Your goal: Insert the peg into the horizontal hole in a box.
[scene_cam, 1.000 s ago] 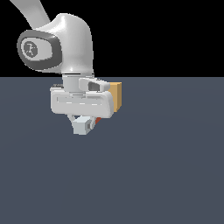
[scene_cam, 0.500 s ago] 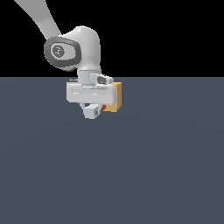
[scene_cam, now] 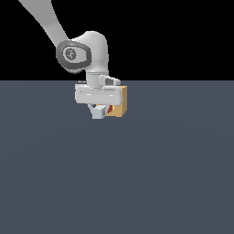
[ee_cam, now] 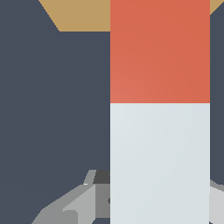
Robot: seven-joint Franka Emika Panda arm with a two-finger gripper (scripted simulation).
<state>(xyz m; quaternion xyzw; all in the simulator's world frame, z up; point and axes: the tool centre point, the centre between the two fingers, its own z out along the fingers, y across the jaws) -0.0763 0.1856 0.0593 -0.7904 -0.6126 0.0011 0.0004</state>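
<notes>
Red-orange at its leading end and pale grey-white behind, the long square-sectioned peg [ee_cam: 159,109] is pinched between the fingers of the white Franka gripper [scene_cam: 97,109], its coloured tip pointing at the small tan cube that serves as the box [scene_cam: 119,103]. In the exterior view the box sits on the dark slate-blue floor [scene_cam: 137,173] just beside the gripper, on the exterior view's right, with only a sliver of red visible between the two. The wrist view shows the red end reaching up against or over the tan surface [ee_cam: 83,15]; whether the tip has entered the hole cannot be told, since the opening is hidden in both views.

The likely risk from here is misalignment: if the peg meets the box face off-centre or slightly skewed, a push forward would probably jam it against the rim, shove the unsecured cube along the floor, or twist the bar within the grip.

The arm descends from the upper part of the exterior view, its rounded grey-capped wrist joint [scene_cam: 73,54] above the hand, fingers pointing down near the floor.
</notes>
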